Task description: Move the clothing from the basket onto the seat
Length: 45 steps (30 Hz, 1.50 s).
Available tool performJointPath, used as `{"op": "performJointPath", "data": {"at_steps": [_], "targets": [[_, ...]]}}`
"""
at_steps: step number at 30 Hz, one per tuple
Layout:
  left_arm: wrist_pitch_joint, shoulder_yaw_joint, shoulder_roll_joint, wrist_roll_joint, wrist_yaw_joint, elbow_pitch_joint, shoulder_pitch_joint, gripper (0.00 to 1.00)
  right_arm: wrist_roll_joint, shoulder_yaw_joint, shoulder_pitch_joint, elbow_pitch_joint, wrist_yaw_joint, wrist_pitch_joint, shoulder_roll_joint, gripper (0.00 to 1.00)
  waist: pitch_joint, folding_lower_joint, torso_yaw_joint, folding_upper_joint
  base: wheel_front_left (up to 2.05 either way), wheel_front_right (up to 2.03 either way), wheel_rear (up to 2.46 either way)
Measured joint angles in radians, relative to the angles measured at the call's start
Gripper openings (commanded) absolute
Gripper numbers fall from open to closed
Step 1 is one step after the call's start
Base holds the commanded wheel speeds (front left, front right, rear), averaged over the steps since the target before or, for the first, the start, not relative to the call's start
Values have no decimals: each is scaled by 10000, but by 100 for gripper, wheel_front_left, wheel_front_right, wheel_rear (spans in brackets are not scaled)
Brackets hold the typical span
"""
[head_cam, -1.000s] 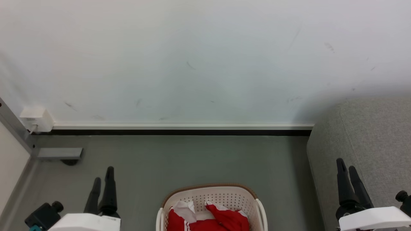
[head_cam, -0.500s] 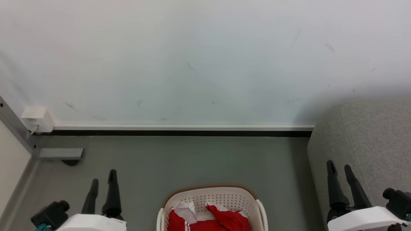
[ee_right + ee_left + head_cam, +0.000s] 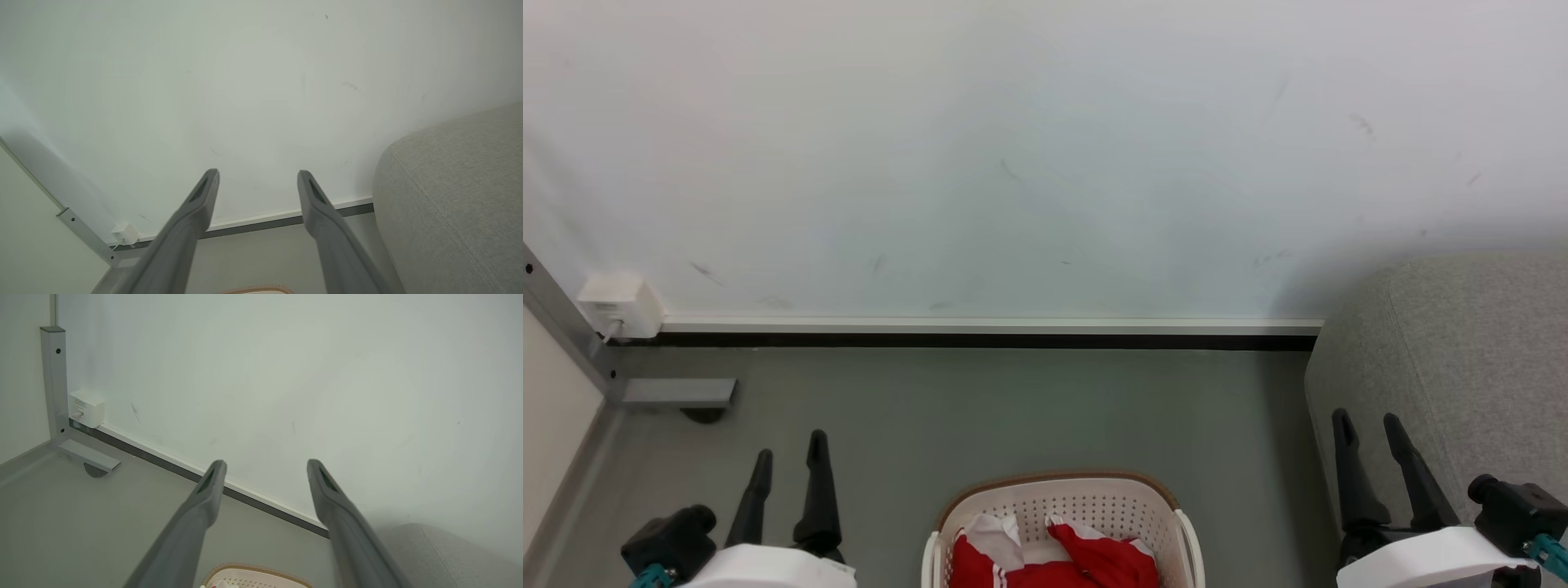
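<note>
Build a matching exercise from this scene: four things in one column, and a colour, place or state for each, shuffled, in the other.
1. clothing
2. basket
3. seat
4. left gripper

a. grey upholstery, at the robot's right
b. open, holding nothing
c. cream, perforated, brown rim
d. red and white, crumpled in the basket

Pairs: 1-d, 2-c, 3-a, 4-b
</note>
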Motion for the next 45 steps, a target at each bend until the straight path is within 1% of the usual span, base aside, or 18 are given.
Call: {"op": "performJointPath", "data": {"at_steps": [23, 39, 45], "targets": [[-525, -84, 29, 2059, 228, -176, -4, 100, -1918, 349, -166, -6, 0, -535, 10, 100, -31, 0, -32, 0, 0, 0, 0], [-826, -194, 42, 3243, 303, -178, -4, 100, -2999, 495, -224, -163, 0, -844, 10, 100, -56, 0, -52, 0, 0, 0, 0], [-961, -247, 50, 3517, 307, -238, -4, 100, -3269, 550, -226, -213, 0, -957, 8, 100, -53, 0, -51, 0, 0, 0, 0]]}}
